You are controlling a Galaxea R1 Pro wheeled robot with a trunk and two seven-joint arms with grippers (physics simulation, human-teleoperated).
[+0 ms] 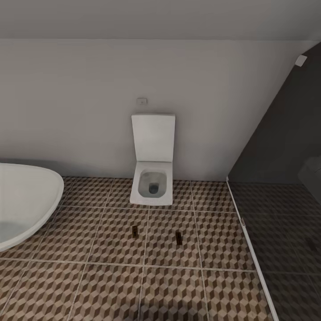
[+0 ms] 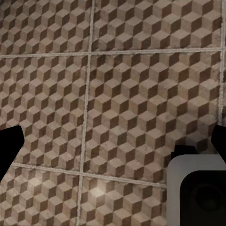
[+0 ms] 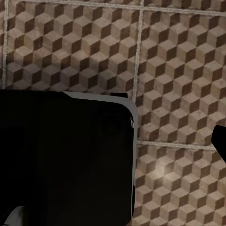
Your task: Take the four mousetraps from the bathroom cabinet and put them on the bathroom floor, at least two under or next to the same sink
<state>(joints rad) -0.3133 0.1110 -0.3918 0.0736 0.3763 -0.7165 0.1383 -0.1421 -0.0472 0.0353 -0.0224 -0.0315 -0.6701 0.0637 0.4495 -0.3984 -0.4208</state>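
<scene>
Bathroom with plain pale wall (image 1: pixel 89 98) above a bathroom floor (image 1: pixel 111 285) of large square tiles in a brown-and-beige cube print, divided by light grout lines. White wall-side toilet (image 1: pixel 152 178) at centre, lid raised against the wall, with a small pale plate (image 1: pixel 141 101) on the wall just above it. Rim of a white bathtub (image 1: pixel 31 196) at the head view's left edge. Dark, shaded zone (image 1: pixel 285 178) at the right, set off from the patterned tiles by a thin pale strip (image 1: pixel 252 254) running along the floor.

Two mousetraps lying flat on the floor in front of the toilet, well apart from each other and not touching it: left mousetrap (image 1: pixel 134 230) and right mousetrap (image 1: pixel 179 237), both small, dark and too small for detail.

Left wrist view: same cube tiles, dark fingertips (image 2: pixel 9 146) of the left pincer (image 2: pixel 113 148) at both side edges, spread wide and empty; grey-and-black robot part (image 2: pixel 197 193) in one corner.

Right wrist view: cube tiles, large black robot body (image 3: pixel 66 155) across much of the picture; one dark fingertip (image 3: pixel 220 141) at the edge; right pincer state cannot be told
</scene>
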